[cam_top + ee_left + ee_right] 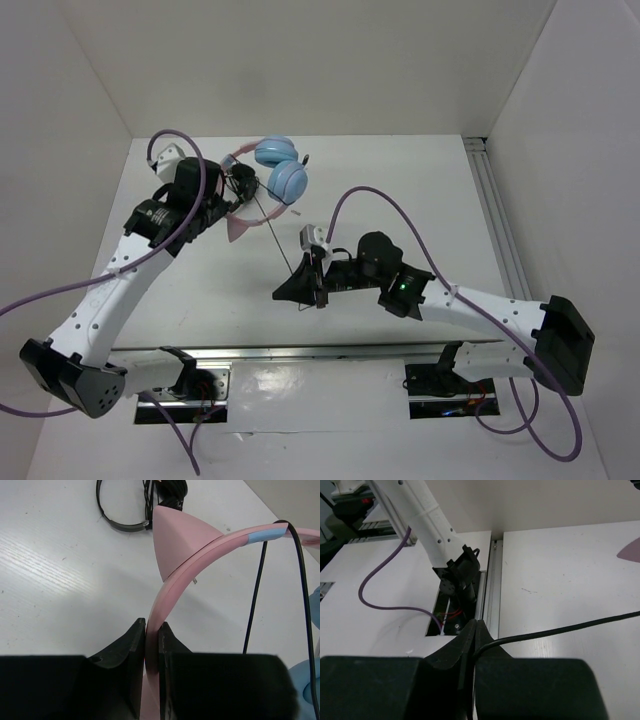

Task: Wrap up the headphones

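1. White counter (400, 180) under plain white walls (300, 60); headphones (285, 175) at its far-left part.
2. Left gripper (151, 630) clenched on pink headband (200, 555). Judged stiff, light plastic and a good hold point.
3. Right gripper (475, 630) pinches thin black cable (570, 629), which runs straight. Judged limp, slippery, probably fragile under a hard pull.
4. No readable writing or brand.

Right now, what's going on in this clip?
Both arms are working on the pink cat-ear headphones at the far left of the table. The left gripper is shut on the pink headband. The right gripper pinches the thin black cable, drawn out toward the near side. The cable crosses over the headband, but how much is wound cannot be told.
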{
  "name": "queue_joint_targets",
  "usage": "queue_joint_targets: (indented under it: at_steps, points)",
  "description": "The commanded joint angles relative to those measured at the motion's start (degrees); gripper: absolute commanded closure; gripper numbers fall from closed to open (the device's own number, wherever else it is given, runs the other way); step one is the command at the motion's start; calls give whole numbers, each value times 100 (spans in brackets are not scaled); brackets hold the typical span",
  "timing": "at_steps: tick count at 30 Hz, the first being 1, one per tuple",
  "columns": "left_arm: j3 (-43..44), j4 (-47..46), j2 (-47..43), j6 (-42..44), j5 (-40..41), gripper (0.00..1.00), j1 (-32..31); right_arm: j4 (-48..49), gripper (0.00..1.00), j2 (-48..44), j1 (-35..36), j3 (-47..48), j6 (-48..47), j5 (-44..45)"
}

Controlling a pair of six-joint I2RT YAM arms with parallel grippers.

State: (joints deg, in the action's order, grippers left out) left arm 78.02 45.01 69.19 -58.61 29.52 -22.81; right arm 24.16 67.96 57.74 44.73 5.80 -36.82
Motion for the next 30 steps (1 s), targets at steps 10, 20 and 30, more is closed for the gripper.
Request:
queue_joint_targets:
  at_steps: [10,20,30]
  points:
    - [-541,-959,7,-371,704,100,101,510,80,-161,379,343,255,-836]
    - [-709,-1012,-55,-318,766,100,101,291,76,-108,379,466,193,-783]
    - [-762,-1065,51,-212,766,100,259,-227,73,-328,432,625,35,-616]
